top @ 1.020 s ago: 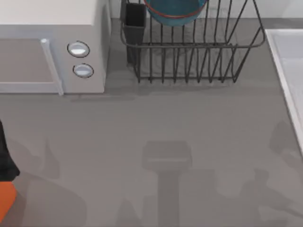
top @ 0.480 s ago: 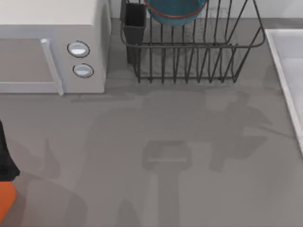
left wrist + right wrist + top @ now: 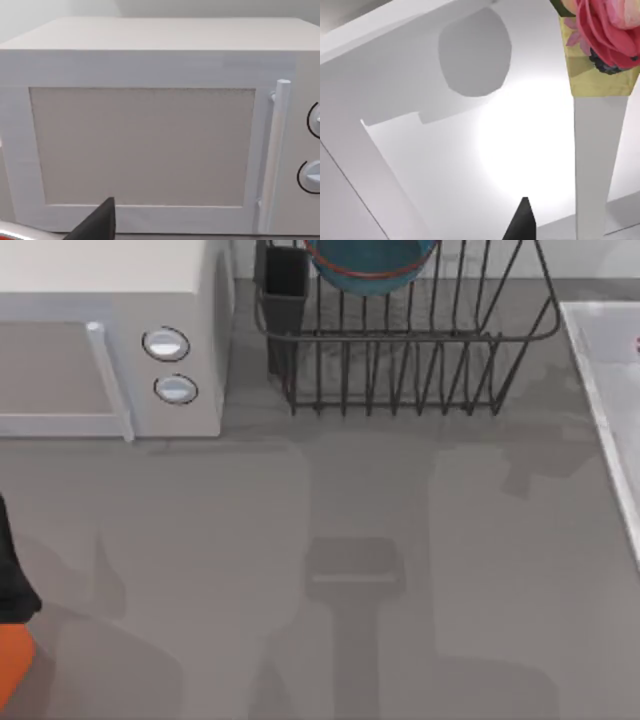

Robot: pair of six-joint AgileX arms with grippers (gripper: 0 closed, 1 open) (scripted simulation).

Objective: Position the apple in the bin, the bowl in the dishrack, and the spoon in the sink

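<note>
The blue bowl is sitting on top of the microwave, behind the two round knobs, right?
Not quite. The top view shows the bowl resting in the black wire dishrack, beside the microwave, not on top of it. The two round knobs are on the microwave's front.

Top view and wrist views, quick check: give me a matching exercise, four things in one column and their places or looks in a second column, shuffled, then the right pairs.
Things:
1. bowl
2. microwave
3. sink
4. spoon

Places or looks:
A. white box with two round knobs, at the table's left
B. pale basin at the table's right edge
C. teal with a reddish rim, sitting in the black wire dishrack
D. pink flower print on yellow with a white handle, over the basin in the right wrist view

Pairs: 1-C, 2-A, 3-B, 4-D
</note>
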